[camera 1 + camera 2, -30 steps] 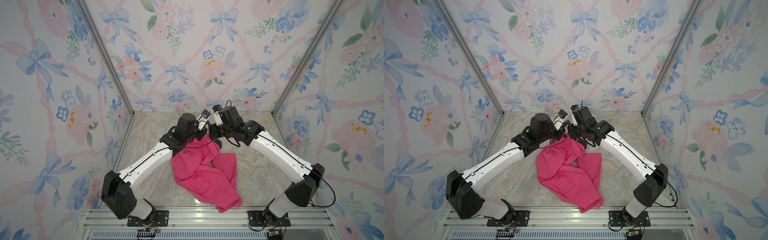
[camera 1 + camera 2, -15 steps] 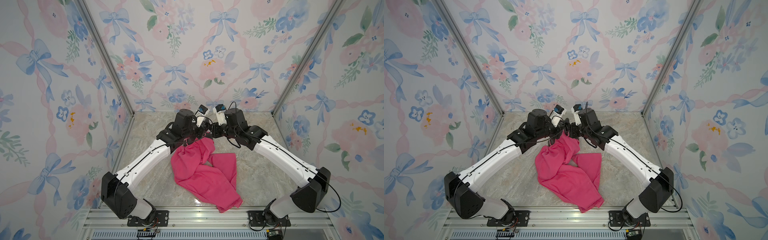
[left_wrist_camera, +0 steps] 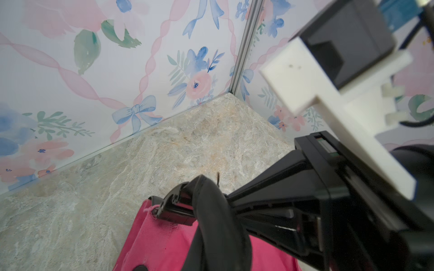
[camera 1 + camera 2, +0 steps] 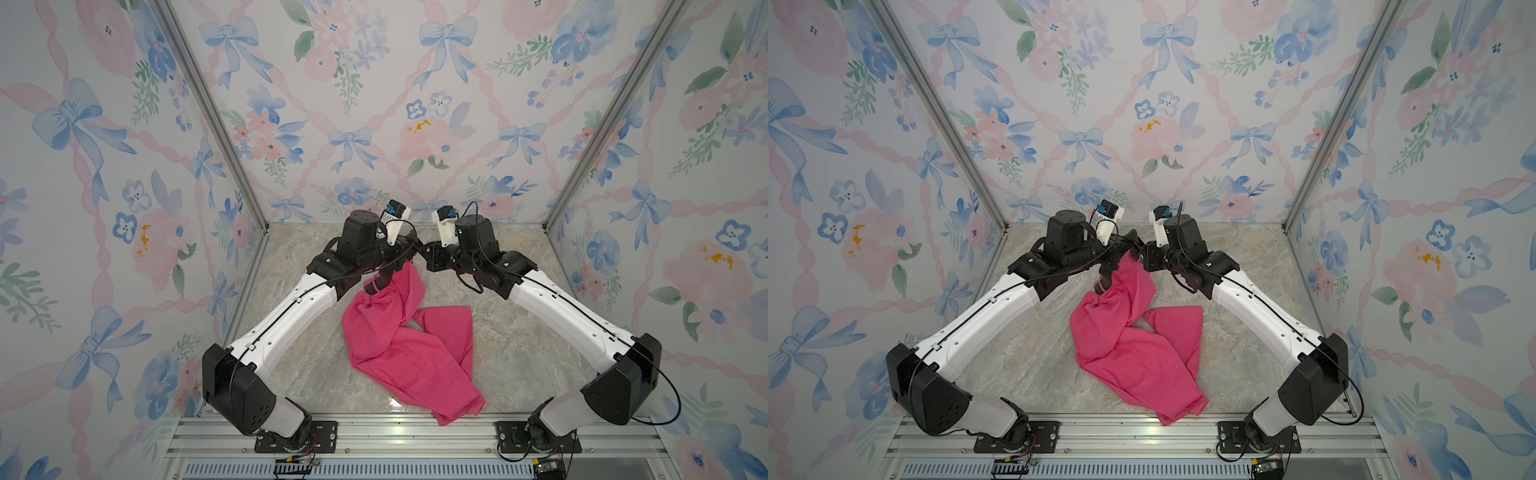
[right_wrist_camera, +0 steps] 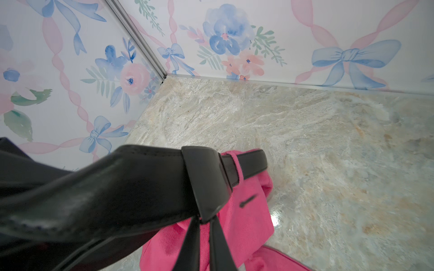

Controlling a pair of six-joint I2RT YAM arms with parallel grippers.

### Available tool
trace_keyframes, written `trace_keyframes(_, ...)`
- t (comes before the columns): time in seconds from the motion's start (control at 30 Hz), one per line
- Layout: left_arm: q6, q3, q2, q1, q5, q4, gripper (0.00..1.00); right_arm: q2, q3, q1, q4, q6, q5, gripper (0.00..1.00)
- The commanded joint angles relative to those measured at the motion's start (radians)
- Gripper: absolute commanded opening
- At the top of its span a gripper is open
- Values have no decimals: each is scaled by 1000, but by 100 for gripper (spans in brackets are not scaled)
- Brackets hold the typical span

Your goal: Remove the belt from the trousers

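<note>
Belt [image 5: 252, 163] one, trousers [image 4: 399, 353] one pair, left pincer [image 4: 405, 257], right pincer [image 5: 204, 223]

light: bright, even | shadows: soft | glare: tabletop [image 5: 279, 218] | wrist foregrounds blurred

We count one pair of trousers [image 4: 399, 345] and one belt [image 5: 105, 187] (with just one pink belt loop [image 5: 236, 164] that we can make out, in the right wrist view). We count two arms, the left arm [image 4: 291, 320] and the right arm [image 4: 561, 316]. We count two hands, the left hand [image 4: 405, 259] and the right hand [image 4: 422, 252]. There are two cameras on them, the left wrist camera [image 4: 397, 210] and the right wrist camera [image 4: 444, 214]. We see one counter [image 4: 519, 353] and three flowered walls [image 4: 374, 104].
</note>
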Motion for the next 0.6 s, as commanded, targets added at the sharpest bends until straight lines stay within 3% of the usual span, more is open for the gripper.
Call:
trace_keyframes(0.0,-115,86,-59,7,186,251,0,32,-100,-43,-109,-3,134,6)
trace_keyframes(0.07,-135,60,-44,22,159,250,0,-21,-136,-23,-57,-24,146,8)
trace_keyframes(0.13,-144,40,-28,29,123,247,0,-79,-173,-14,-9,-38,149,24)
trace_keyframes(0.37,-140,26,15,32,32,218,0,-167,-168,7,30,-85,157,51)
trace_keyframes(0.57,-129,26,34,32,-14,193,0,-142,-74,50,0,-128,152,55)
